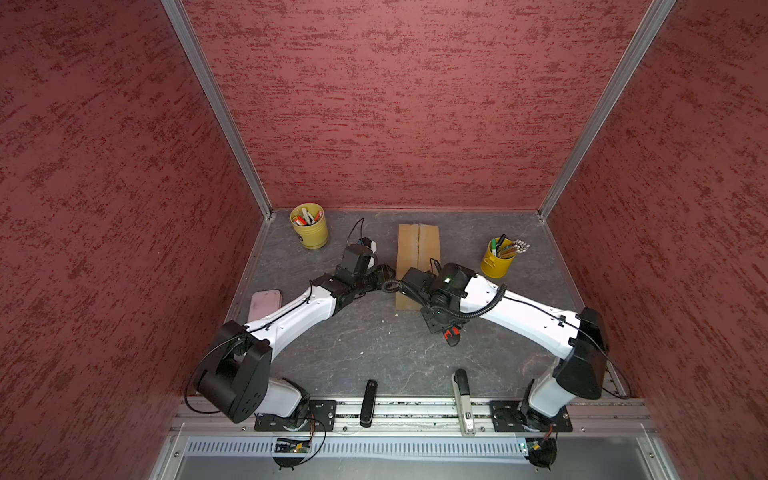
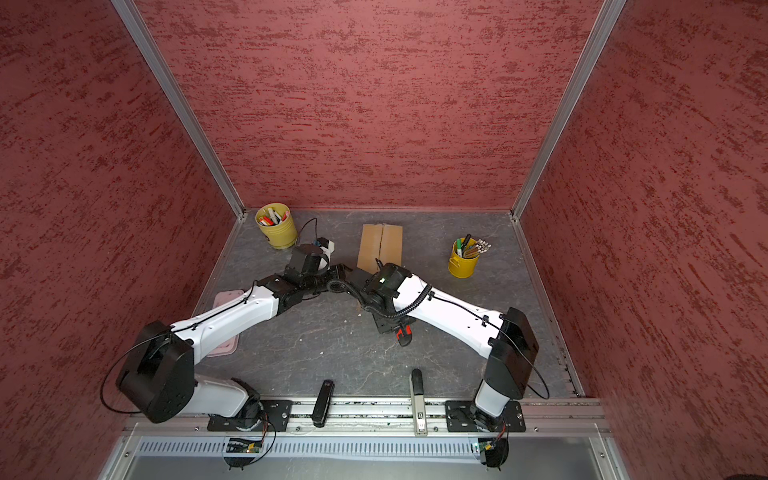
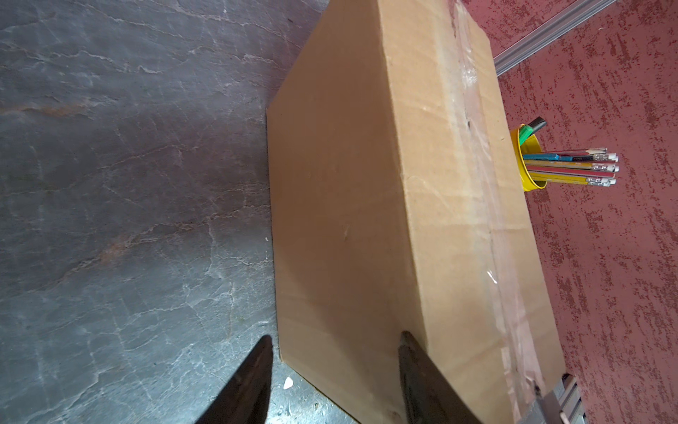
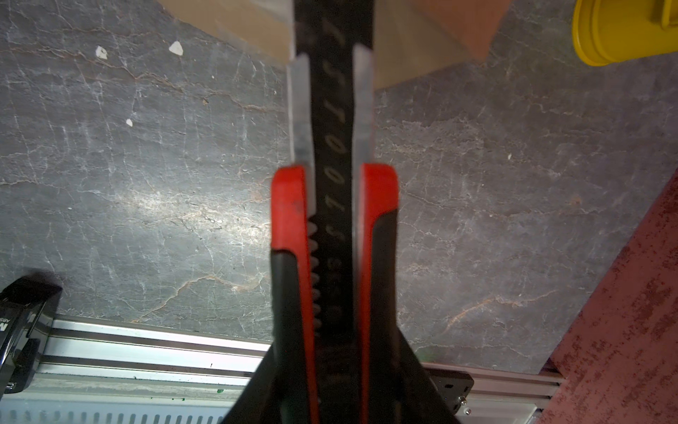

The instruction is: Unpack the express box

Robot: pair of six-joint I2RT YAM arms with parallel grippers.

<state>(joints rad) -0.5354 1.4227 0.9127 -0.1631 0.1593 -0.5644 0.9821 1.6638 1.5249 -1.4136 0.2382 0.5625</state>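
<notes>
The express box is a plain brown corrugated carton, oblong and closed, resting flat on the grey stone-patterned table. In both top views the box lies near the middle of the table, toward the back, with its long axis running front to back and its near end partly hidden by the right arm. In the left wrist view the box shows top flaps meeting at a centre seam under wrinkled clear tape. The seam has a small dark hole, and the long side face has a slight dent.
</notes>
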